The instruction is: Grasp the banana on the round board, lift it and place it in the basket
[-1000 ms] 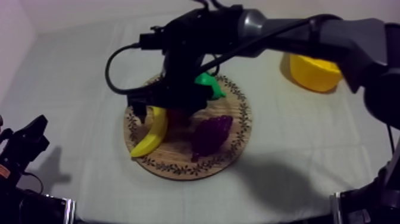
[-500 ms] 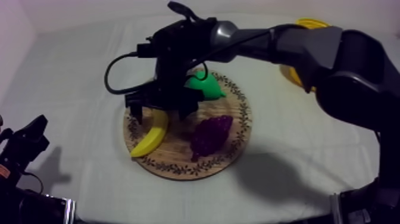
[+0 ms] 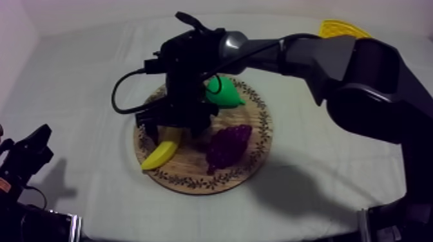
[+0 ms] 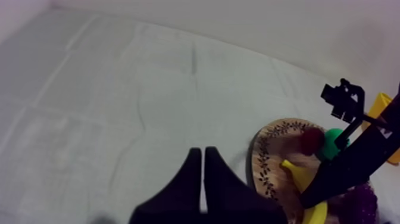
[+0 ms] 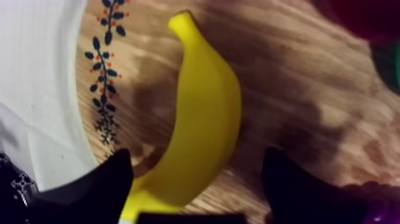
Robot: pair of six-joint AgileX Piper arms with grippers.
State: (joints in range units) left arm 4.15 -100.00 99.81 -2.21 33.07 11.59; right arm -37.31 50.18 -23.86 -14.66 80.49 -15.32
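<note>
The yellow banana (image 3: 161,153) lies on the left part of the round wooden board (image 3: 255,127). My right gripper (image 3: 173,130) reaches down over the banana's upper end. From the right wrist the banana (image 5: 205,113) lies between the two black fingers (image 5: 104,179), which stand apart on either side of it: the right gripper (image 5: 196,162) is open. My left gripper (image 3: 32,153) rests low at the table's left, fingers together as a narrow wedge (image 4: 203,164). The yellow basket (image 3: 341,28) stands at the far right, largely behind the right arm.
On the board, a green pear (image 3: 227,95) lies behind the gripper and purple grapes (image 3: 228,147) to the banana's right. A small red fruit (image 4: 311,140) sits beside the pear (image 4: 331,143). Bare cloth surrounds the board (image 4: 266,156).
The right arm has swung left and down, bringing its gripper lower over the banana's upper end. Less of the basket shows behind the arm. The left arm has not moved.
</note>
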